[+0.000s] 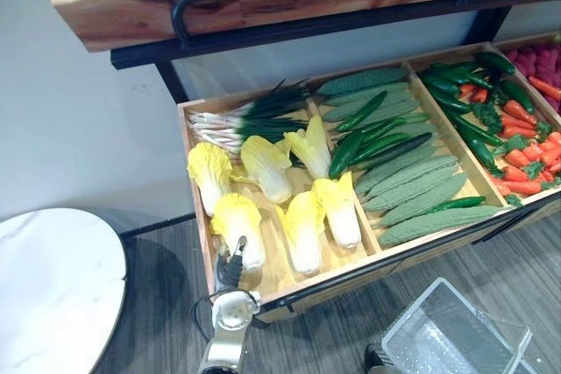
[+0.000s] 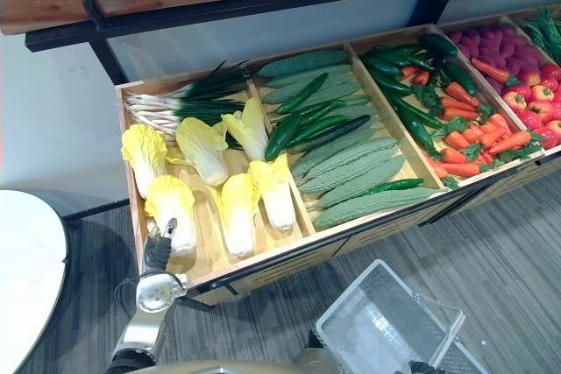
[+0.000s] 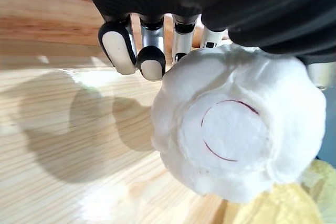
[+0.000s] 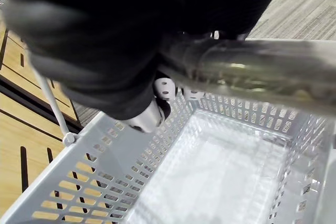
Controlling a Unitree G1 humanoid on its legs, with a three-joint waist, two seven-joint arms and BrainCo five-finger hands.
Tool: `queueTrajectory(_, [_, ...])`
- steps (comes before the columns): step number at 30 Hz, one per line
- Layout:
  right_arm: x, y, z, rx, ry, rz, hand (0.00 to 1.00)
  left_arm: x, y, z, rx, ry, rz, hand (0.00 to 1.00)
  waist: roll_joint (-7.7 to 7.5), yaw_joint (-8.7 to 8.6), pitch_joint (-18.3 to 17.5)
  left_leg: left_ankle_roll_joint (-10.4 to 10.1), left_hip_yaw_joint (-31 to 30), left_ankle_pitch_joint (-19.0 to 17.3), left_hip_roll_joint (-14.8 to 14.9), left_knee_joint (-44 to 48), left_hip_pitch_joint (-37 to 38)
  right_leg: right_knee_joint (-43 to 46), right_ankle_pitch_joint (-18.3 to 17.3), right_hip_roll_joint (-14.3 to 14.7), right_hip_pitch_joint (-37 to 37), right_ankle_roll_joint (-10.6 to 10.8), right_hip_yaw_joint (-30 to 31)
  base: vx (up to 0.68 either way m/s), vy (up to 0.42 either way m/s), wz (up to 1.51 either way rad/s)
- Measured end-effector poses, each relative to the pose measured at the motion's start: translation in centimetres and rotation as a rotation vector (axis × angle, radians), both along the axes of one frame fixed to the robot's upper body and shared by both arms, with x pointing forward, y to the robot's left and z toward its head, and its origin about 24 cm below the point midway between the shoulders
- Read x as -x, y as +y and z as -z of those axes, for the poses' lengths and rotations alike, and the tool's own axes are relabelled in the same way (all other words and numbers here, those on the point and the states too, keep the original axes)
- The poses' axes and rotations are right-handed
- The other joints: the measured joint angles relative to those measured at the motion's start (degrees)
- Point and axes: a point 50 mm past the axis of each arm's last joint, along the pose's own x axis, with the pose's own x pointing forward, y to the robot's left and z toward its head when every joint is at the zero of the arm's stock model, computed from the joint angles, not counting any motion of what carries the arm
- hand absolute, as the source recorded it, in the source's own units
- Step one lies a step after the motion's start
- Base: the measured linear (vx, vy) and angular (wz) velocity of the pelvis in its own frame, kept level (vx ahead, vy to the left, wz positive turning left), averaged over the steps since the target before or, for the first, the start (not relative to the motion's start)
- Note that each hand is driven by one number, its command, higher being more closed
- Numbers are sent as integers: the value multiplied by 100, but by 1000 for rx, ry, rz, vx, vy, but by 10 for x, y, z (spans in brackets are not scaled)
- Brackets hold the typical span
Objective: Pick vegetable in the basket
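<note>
Several yellow-and-white napa cabbages lie in the left compartment of the wooden crate. My left hand is at the crate's front left corner, over the stem end of the nearest cabbage. In the left wrist view its fingers curl down behind the white cut base of that cabbage, which is held just above the wooden floor. My right hand is shut on the handle of the pale plastic basket, which hangs low in front of the crate and holds nothing.
Spring onions lie behind the cabbages. Cucumbers and bitter gourds fill the middle compartment, carrots and peppers the right one. An upper shelf overhangs the crate's back. A round white table stands to the left.
</note>
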Motion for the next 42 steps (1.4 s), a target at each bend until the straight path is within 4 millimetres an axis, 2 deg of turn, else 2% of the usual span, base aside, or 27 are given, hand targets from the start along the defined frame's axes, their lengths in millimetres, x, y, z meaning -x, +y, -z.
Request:
queueTrajectory(8, [6,1,1,-15,1,18,100,-11,-5,-53,0,-257,17,100,-31,16,-16,18,-3,-17,18,6,128,149,-44,2,73,-73,-3,-29,-34,0])
queueTrajectory(14, [22,-1,2,-14,36,32,100,-15,-17,-97,19,-476,19,100,-123,74,-110,15,-18,-19,31,7,84,183,-73,10,49,-48,37,-64,-51,-1])
queueTrajectory(16, [27,-2,2,-14,47,36,100,-16,-22,-104,25,-508,36,100,-180,82,-193,17,-15,-17,30,11,29,202,-72,11,-18,-47,52,-9,-19,-1])
queueTrajectory(17, [28,-1,2,-17,51,37,100,-16,-25,-109,28,-529,51,100,-140,77,-257,21,-16,-14,27,16,19,204,-71,9,-27,-45,57,0,0,0])
queueTrajectory(19, [32,-2,3,-21,66,40,100,-16,-29,-114,30,-554,67,100,-204,60,-297,21,-10,-14,28,17,25,204,-67,12,-28,-39,72,-2,-14,-2])
queueTrajectory(24, [31,-18,-4,17,88,-8,100,-15,-30,-127,-8,-620,101,100,-234,92,-319,13,353,-65,20,40,212,268,-45,78,-139,-9,477,-14,-23,-37])
queueTrajectory(28, [14,-52,-24,137,98,-158,100,-15,-30,-128,-24,-621,154,100,-231,-7,-303,13,838,-382,70,470,241,310,22,142,-305,91,1030,-50,-21,-68])
queueTrajectory(30, [1,-71,-40,222,93,-243,100,-16,-31,-128,-23,-625,161,100,-192,-36,-286,24,1045,-477,47,548,315,300,68,164,-340,139,1296,-61,-5,-67])
queueTrajectory(32, [-20,-89,-63,345,93,-390,100,-15,-31,-130,-21,-645,169,100,-125,-139,-285,39,1292,-583,22,618,356,297,121,172,-432,199,1574,-69,-7,-59])
queueTrajectory(36, [-41,-100,-88,460,87,-590,100,-17,-33,-133,-23,-657,206,100,-118,-177,-275,32,1630,-686,-51,678,514,283,221,225,-537,247,1978,-26,-9,-53])
queueTrajectory(38, [-56,-101,-102,517,71,-692,100,-16,-32,-135,-37,-664,234,100,-118,-304,-272,44,1731,-780,-43,804,535,277,245,233,-543,277,2114,-30,-13,-44])
queueTrajectory(39, [-68,-101,-112,552,59,-770,100,-16,-32,-138,-13,-675,254,100,-113,-321,-254,27,1872,-848,-46,856,594,274,270,257,-551,295,2254,-29,-7,-48])
queueTrajectory(42, [-85,-107,-135,625,42,-888,100,-14,-39,-142,40,-706,316,100,-64,-357,-219,18,2067,-1058,-21,1063,608,253,298,277,-563,335,2466,-47,-5,-44])
